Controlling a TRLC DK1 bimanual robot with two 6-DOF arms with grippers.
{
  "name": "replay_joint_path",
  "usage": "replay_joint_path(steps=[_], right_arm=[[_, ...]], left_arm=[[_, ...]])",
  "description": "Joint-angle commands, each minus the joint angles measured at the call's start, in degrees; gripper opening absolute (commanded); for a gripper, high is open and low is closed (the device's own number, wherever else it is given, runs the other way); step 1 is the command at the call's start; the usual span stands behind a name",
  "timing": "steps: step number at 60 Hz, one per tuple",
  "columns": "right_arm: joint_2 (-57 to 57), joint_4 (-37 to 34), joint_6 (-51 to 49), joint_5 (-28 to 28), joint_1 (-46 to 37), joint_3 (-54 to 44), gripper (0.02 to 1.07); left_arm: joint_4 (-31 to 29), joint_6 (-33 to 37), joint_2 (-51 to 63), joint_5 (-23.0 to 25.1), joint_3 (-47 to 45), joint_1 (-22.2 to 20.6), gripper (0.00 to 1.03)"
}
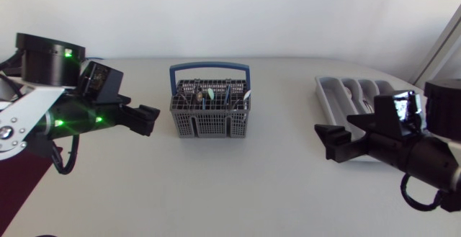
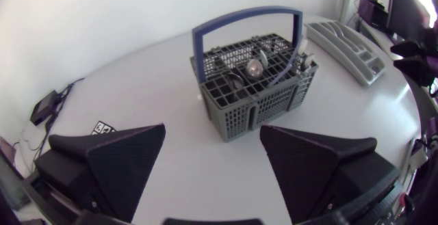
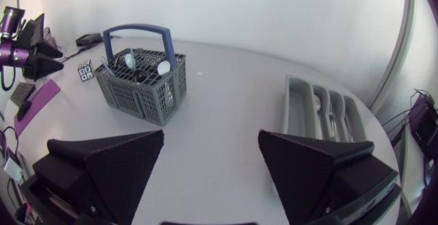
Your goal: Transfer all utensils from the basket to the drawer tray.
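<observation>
1. Basket (image 1: 210, 111) stands upright mid-table (image 1: 274, 194), blue handle (image 1: 209, 68) up. The utensils (image 2: 254, 68) inside stand on end, so they can be picked from above.
2. Drawer tray (image 1: 333, 100) lies well apart from it, on the robot's right. A few pcs of cutlery (image 3: 329, 119) already lie in its slots, so the transfer looks partly done.
3. Left gripper (image 1: 147, 120) hangs just beside the basket's left wall, pointing at it. Fingers are spread wide w/ nothing between them, prob. set for a pick.
4. Right gripper (image 1: 328, 142) hovers at the tray's near side, facing toward the basket. Fingers are also wide apart and empty.
5. Judgement: each arm sits nearest its own station, left by the source and right by the destination, so either a handover or a longer reach is needed.
</observation>
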Motion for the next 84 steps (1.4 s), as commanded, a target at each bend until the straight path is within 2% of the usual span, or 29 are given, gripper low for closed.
replay_joint_path(steps=[1,4,16,21,27,30,35,39,45,62,84], right_arm=[[4.02,-2.15,-1.2,0.64,1.65,3.37,1.02],[5.78,-3.2,-2.25,0.2,2.27,4.96,1.02],[13.95,-8.65,-15.52,-5.78,4.38,9.35,1.02],[17.12,-8.47,-16.49,-5.87,5.78,10.23,1.02],[19.23,-7.68,-16.49,-7.27,7.01,11.28,1.02],[20.11,-7.42,-16.49,-9.21,7.01,11.9,1.02],[21.25,-6.54,-16.49,-12.02,7.01,12.52,1.02],[22.39,-5.93,-16.75,-12.28,7.1,12.6,1.02],[25.03,-5.13,-17.46,-12.28,7.36,12.95,1.02],[28.02,-3.64,-17.81,-12.2,7.36,13.57,1.02],[29.51,-2.85,-18.07,-11.76,7.45,13.39,1.02]], left_arm=[[-0.24,2.56,3.21,3.32,2.31,-0.57,0.96],[2.05,3.26,4.44,6.57,2.14,-0.57,0.96],[14.27,7.92,8.22,9.56,-1.11,-2.77,0.96],[17.78,11.79,9.71,10.18,-2.87,-4.79,0.96],[23.41,13.19,11.38,10.35,-4.89,-6.55,0.96],[25.69,13.46,12.26,11.41,-5.33,-6.72,0.91],[29.82,13.63,13.49,12.46,-6.48,-6.9,0.91],[33.69,13.81,14.98,12.73,-7.18,-6.9,0.87],[36.5,14.78,17.62,12.73,-7.0,-6.81,0.86],[40.98,15.92,24.12,12.73,-4.45,-6.64,0.59],[43.45,15.48,28.52,12.81,-0.85,-6.37,0.58]])
